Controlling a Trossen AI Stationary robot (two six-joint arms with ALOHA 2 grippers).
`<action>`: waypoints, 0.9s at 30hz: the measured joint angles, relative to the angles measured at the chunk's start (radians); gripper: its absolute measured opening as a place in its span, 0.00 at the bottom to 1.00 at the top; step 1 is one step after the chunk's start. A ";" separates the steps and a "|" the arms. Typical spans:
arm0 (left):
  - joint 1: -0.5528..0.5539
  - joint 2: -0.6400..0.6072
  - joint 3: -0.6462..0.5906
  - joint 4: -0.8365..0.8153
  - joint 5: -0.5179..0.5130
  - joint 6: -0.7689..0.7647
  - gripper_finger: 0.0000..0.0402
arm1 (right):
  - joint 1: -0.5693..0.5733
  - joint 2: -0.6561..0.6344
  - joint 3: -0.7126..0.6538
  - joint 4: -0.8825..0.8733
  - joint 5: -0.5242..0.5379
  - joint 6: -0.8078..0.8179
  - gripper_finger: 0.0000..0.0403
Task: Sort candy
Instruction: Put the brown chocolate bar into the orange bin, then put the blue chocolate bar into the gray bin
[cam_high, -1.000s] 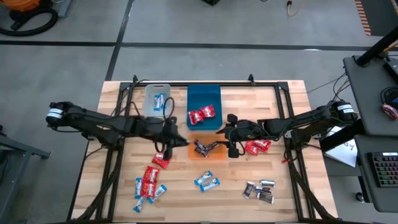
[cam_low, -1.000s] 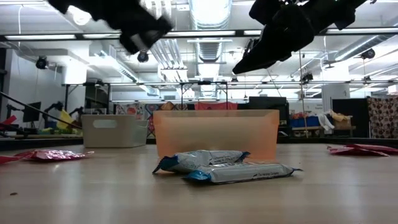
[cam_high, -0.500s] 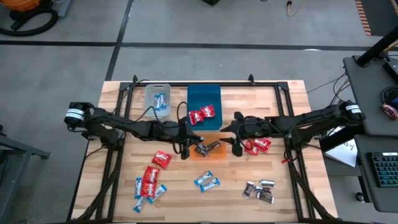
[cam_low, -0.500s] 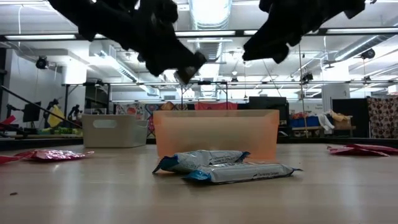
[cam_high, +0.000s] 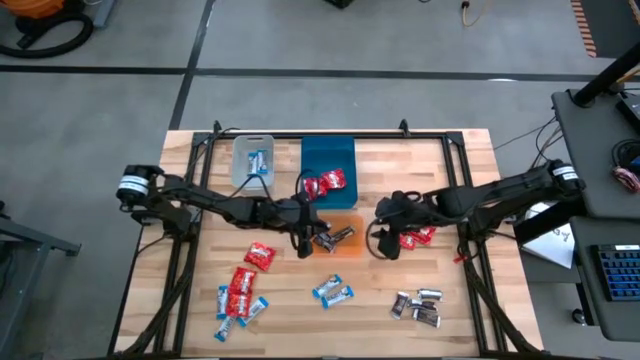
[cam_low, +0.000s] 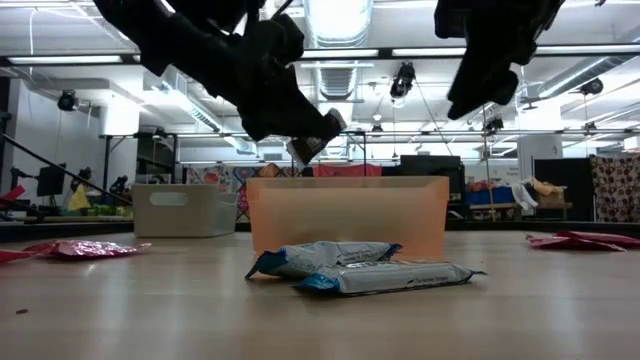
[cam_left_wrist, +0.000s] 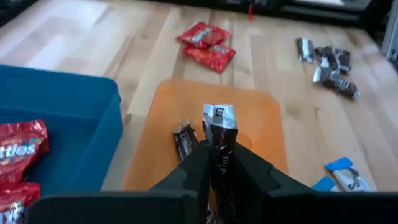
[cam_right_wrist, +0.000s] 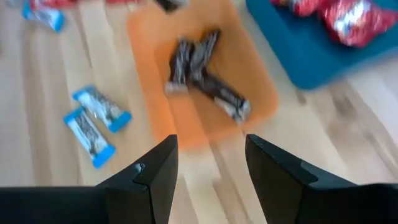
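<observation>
My left gripper (cam_high: 308, 228) hangs over the left part of the orange bin (cam_high: 350, 246), shut on a dark brown-silver candy (cam_left_wrist: 219, 127). Two or three dark candies (cam_high: 330, 238) lie in that bin. The blue bin (cam_high: 327, 155) holds red candies (cam_high: 325, 183). The clear bin (cam_high: 253, 160) holds two blue-and-white ones. My right gripper (cam_high: 385, 243) stands open and empty above the table, just right of the orange bin. Loose red (cam_high: 240, 282), blue-and-white (cam_high: 333, 292) and dark candies (cam_high: 418, 305) lie on the near part of the table. My left gripper pinches the dark candy between its two fingers (cam_left_wrist: 194, 163). The wrapper runs along the fingers, and its silver end (cam_left_wrist: 219, 116) sticks out past their tips. The fingers come slanting down from the table's left. The candy is lifted clear, above the orange bin's floor (cam_left_wrist: 261, 124).
More red candies (cam_high: 418, 235) lie under the right arm, right of the orange bin. A few red candies lie near the left arm. The three bins stand side by side at the table's middle and far part. Black frame rails run along the left and right edges.
My left gripper has gone toward the table's right and down with the dark candy, from beside the orange bin to over it. My right gripper has drawn back from over the orange bin toward the table's right edge and rolled about its own axis.
</observation>
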 joint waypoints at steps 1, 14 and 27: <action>0.000 0.003 0.006 -0.016 0.001 -0.002 0.11 | 0.007 0.014 0.016 -0.035 0.000 0.006 0.44; -0.004 -0.008 0.082 -0.163 0.011 0.038 0.38 | 0.139 0.096 0.121 -0.178 -0.038 0.035 0.44; -0.169 -0.132 0.082 -0.174 0.011 0.056 0.39 | 0.399 0.271 0.077 0.152 0.123 0.074 0.39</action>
